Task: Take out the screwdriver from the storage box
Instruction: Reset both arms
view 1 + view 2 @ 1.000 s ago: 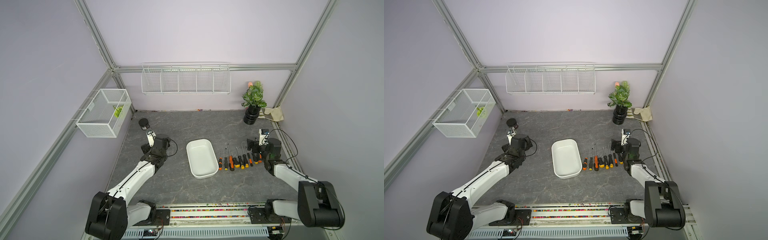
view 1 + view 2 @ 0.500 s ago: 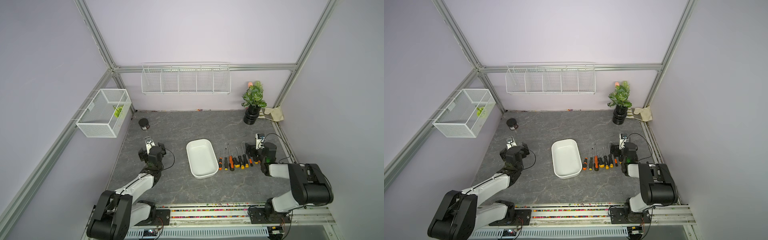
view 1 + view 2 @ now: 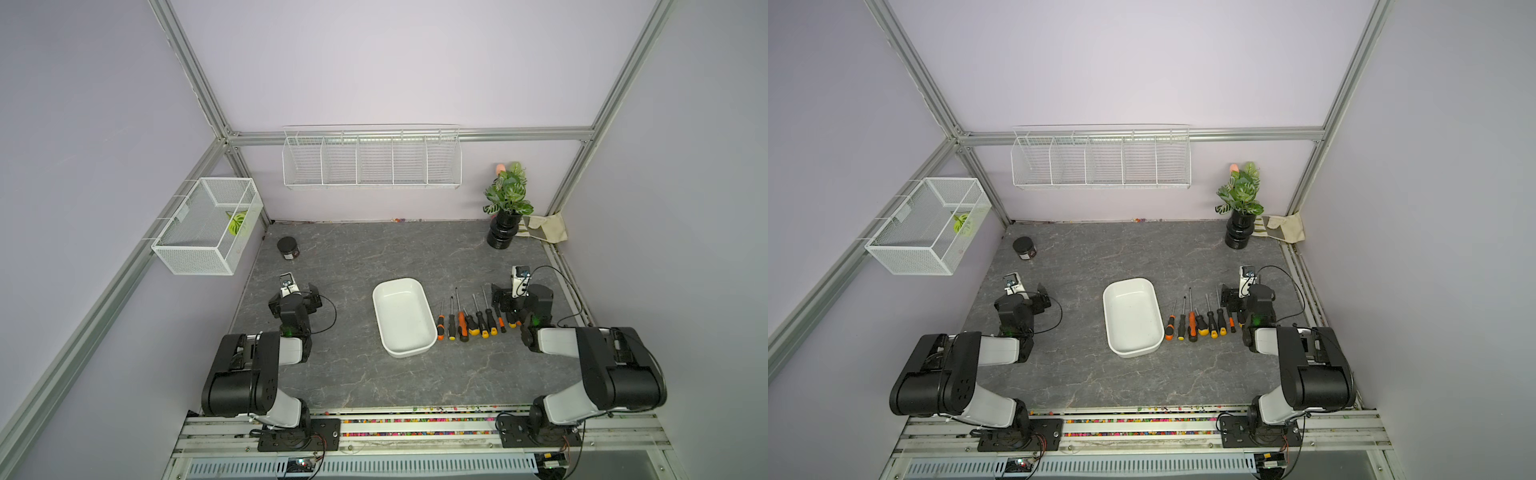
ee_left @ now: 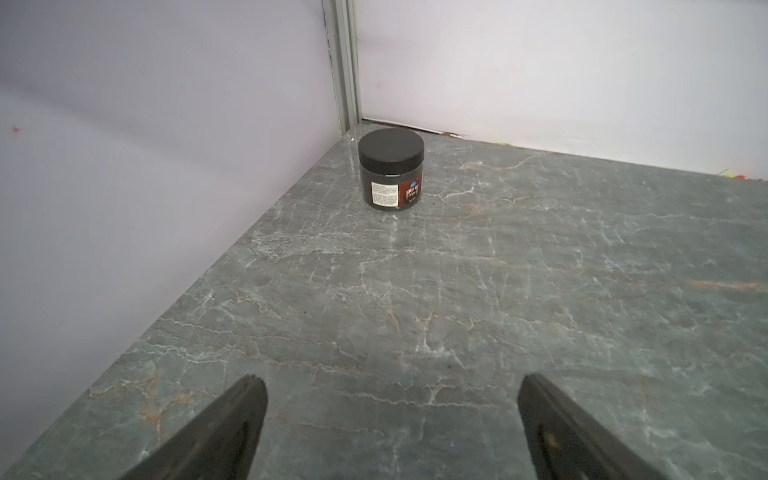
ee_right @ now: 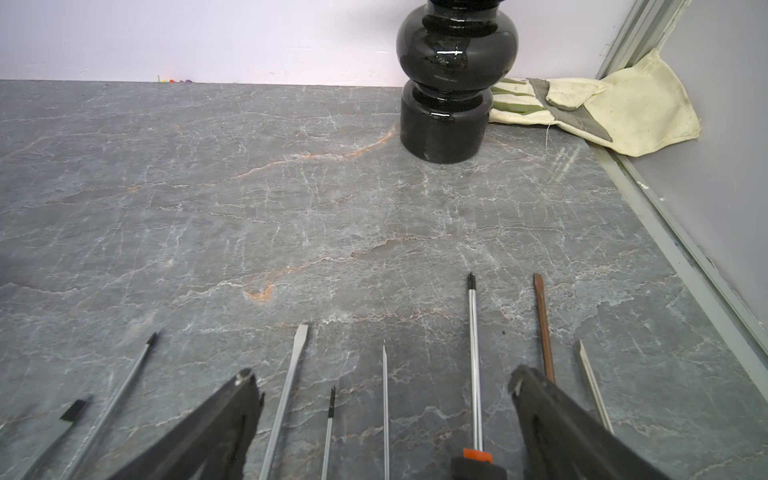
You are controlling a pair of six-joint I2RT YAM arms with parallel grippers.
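- Storage box: a shallow white tub at mid-table, its long axis running near to far. Its floor is bare in both top views, with no tool inside.
- Row of screwdrivers: laid side by side on the table just right of the storage box, handles near and tips far. The leftmost handle lies just beside the box's right wall.
- Right gripper: jaws spread wide and holding nothing. It sits low over the right end of the row, and the right wrist view shows several shafts between its fingers.
- Left gripper: jaws likewise wide and empty, over bare table well left of the box. It faces a black-lidded jar in the far left corner.
- Progress: the removal appears complete. Nothing seems left to take out, and both arms sit folded near their bases.
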